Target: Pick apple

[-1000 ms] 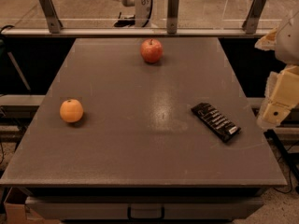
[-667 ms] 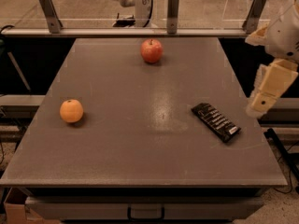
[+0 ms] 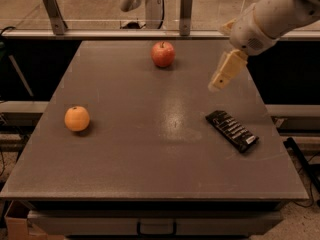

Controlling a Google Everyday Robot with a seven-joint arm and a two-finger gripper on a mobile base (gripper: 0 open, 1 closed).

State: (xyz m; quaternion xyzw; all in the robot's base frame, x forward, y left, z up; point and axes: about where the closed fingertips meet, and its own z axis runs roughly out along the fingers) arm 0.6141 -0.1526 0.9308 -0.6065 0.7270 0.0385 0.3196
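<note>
The red apple (image 3: 163, 54) with a short dark stem sits upright near the far edge of the grey table (image 3: 130, 159), a little right of centre. My gripper (image 3: 218, 84), beige, hangs from the white arm (image 3: 270, 19) that comes in from the upper right. It hovers above the table's right part, to the right of the apple and nearer the camera, apart from it. It holds nothing that I can see.
An orange round fruit (image 3: 77, 118) lies at the left of the table. A black flat bar-shaped packet (image 3: 232, 130) lies at the right, below the gripper. Metal posts (image 3: 52, 9) and a rail stand behind the far edge.
The arm and gripper have moved left and inward from the table's right edge to above the table surface, closer to the apple. The objects have not moved.
</note>
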